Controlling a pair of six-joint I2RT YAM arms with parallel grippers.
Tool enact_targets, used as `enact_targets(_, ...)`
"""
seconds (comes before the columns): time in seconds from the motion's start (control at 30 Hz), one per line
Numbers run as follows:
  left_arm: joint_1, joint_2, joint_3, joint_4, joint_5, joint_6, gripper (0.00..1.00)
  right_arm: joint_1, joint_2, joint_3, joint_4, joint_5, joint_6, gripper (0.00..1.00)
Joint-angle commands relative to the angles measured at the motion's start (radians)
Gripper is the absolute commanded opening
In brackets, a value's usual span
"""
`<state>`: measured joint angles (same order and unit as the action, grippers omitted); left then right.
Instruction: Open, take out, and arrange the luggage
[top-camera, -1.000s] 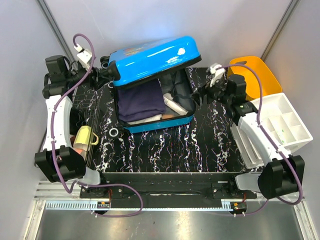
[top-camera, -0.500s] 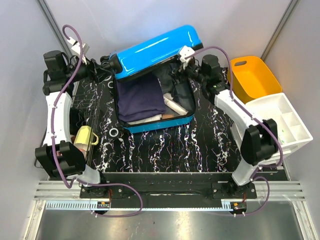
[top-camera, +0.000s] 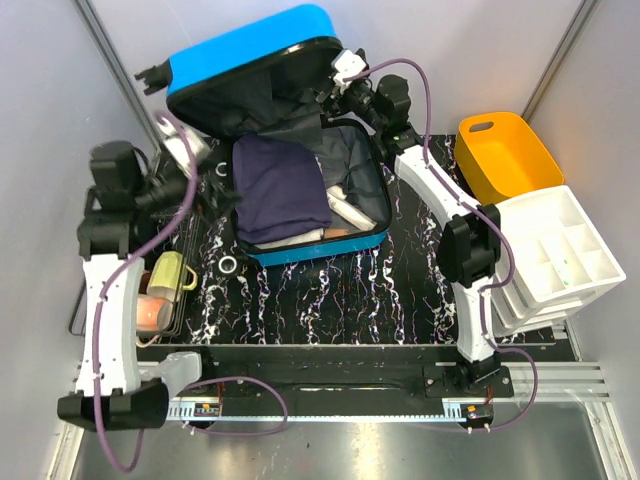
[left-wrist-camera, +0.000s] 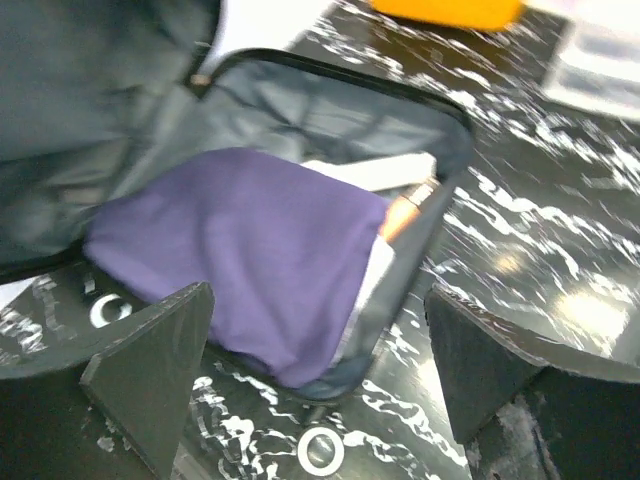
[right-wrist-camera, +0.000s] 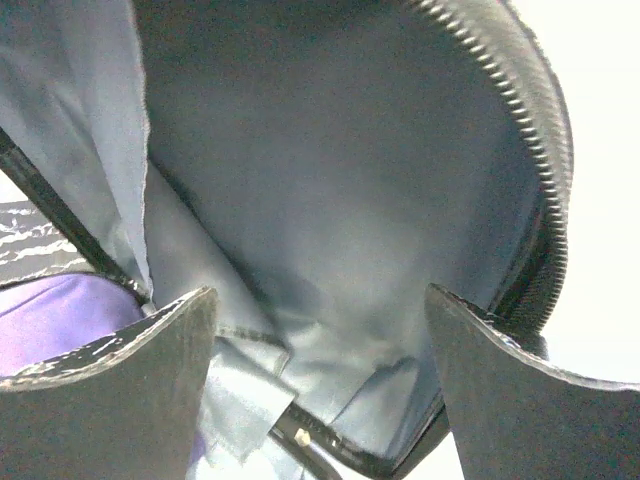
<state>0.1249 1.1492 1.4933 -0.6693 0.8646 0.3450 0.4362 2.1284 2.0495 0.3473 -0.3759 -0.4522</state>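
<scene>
The blue hard-shell luggage (top-camera: 250, 50) lies open at the back of the table, its lid swung up and back. The base (top-camera: 320, 245) holds a folded dark purple cloth (top-camera: 280, 185) and some pale items at its right side. My right gripper (top-camera: 335, 85) is open at the lid's right rim; its wrist view (right-wrist-camera: 320, 292) faces the grey lid lining (right-wrist-camera: 330, 180) and the zip (right-wrist-camera: 520, 130). My left gripper (top-camera: 192, 165) is open and empty beside the base's left side. Its wrist view (left-wrist-camera: 318, 295) looks over the purple cloth (left-wrist-camera: 260, 250).
A wire rack at the left holds a yellow mug (top-camera: 172, 272) and a pinkish cup (top-camera: 150, 312). A white ring (top-camera: 229, 265) against the black marbled table is a wheel at the left side of the case's base. The orange bin (top-camera: 505, 152) and the white organiser (top-camera: 555, 245) stand at the right.
The lid has swung from half raised to far open at the back. My right gripper moved in from the right to the lid's rim. My left gripper drew back from the lid's left corner.
</scene>
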Motion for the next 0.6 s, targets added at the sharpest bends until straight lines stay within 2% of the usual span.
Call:
enact_targets(0.0,-0.161,-0.013,-0.183,-0.171,-0.097,0.296,0.92,-0.008,0.089,0.212,0.036,0.097,-0.013,0.93)
enact_targets(0.13,-0.316,0.038,-0.275,-0.124,-0.199,0.365,0.92,-0.008,0.192,0.391,-0.025,0.134,-0.022,0.95)
enact_targets(0.2,-0.346,0.096,-0.292,-0.095,-0.219,0.390,0.93,-0.008,0.237,0.463,-0.047,0.138,-0.032,0.96)
enact_targets(0.4,-0.422,0.256,-0.330,-0.069,-0.302,0.503,0.92,-0.010,0.246,0.463,-0.054,0.146,-0.059,0.98)
enact_targets(0.57,-0.423,0.314,-0.375,-0.140,-0.340,0.615,0.84,-0.014,0.246,0.465,-0.060,0.183,-0.083,1.00)
